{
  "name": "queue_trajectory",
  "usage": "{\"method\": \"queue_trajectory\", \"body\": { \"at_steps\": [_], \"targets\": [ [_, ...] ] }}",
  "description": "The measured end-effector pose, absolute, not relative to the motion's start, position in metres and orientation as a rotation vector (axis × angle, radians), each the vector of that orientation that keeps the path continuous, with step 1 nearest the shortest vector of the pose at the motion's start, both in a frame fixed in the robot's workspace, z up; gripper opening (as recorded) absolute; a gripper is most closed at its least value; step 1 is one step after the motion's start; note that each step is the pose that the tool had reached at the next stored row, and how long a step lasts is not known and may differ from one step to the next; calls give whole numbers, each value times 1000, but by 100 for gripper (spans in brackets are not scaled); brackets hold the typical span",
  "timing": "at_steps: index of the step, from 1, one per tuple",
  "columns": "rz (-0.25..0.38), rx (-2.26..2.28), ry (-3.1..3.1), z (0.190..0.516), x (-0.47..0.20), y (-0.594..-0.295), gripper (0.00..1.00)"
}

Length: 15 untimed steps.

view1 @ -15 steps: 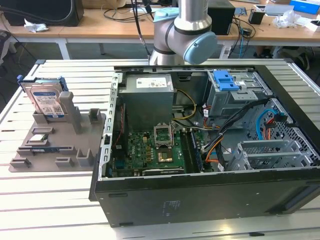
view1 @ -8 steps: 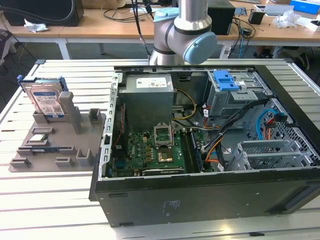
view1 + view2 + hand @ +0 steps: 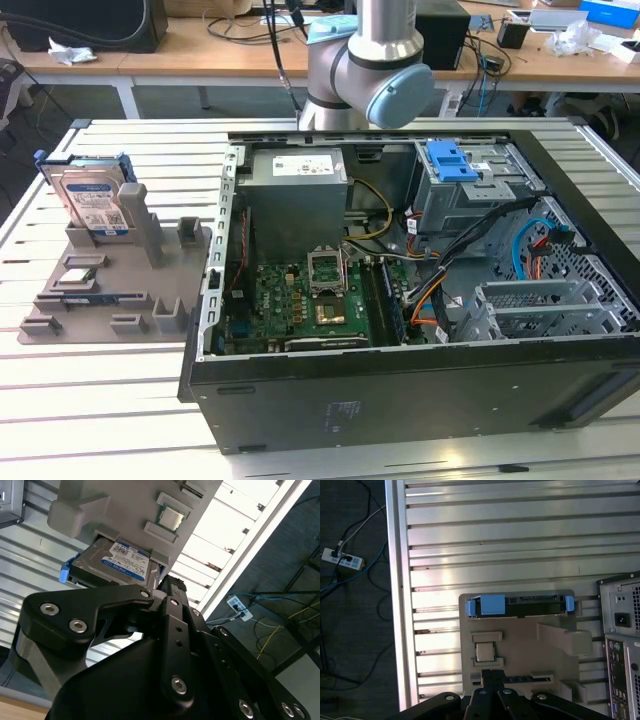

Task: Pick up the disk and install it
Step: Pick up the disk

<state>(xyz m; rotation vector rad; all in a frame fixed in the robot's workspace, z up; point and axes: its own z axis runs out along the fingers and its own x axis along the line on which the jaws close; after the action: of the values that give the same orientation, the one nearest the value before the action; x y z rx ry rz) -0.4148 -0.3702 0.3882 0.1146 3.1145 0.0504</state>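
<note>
on slatted metal table (image 3: 100,400) by wooden desks (image 3: 240,55), disk (image 3: 95,200) in holder (image 3: 110,272)

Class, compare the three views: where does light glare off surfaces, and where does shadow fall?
First wrist view: bright glare streaks run along the table slats. Second wrist view: the slats wash out to near white, and the gripper looms dark in front. Exterior view: light is even, though the computer case interior lies darker than the table.

Arm (image 3: 372,70) raised, tool (image 3: 492,674) seemingly closed, empty
</note>
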Motion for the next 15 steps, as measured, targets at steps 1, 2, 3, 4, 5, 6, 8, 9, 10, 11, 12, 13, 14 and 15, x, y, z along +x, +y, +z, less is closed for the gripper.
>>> {"method": "queue_trajectory", "body": {
  "at_steps": [1, 2, 3, 4, 5, 6, 8, 9, 10, 11, 12, 13, 14, 15],
  "targets": [
    [50, 112, 3115, 388, -415, -370, 10],
    [51, 64, 3117, 388, -415, -370, 10],
    [52, 1, 3118, 388, -415, -370, 10],
    [52, -52, 3118, 388, -415, -370, 10],
    [53, -81, 3118, 388, -415, -370, 10],
    [53, -107, 3117, 388, -415, -370, 10],
    [53, -154, 3116, 388, -415, -370, 10],
    [54, -180, 3114, 388, -415, -370, 10],
    [54, -203, 3113, 388, -415, -370, 10],
    [54, -247, 3111, 388, -415, -370, 10],
    [55, -300, 3107, 388, -415, -370, 10],
    [56, -369, 3100, 388, -415, -370, 10],
    [56, -404, 3096, 388, -415, -370, 10],
    [56, -431, 3093, 388, -415, -370, 10]
  ]
}}
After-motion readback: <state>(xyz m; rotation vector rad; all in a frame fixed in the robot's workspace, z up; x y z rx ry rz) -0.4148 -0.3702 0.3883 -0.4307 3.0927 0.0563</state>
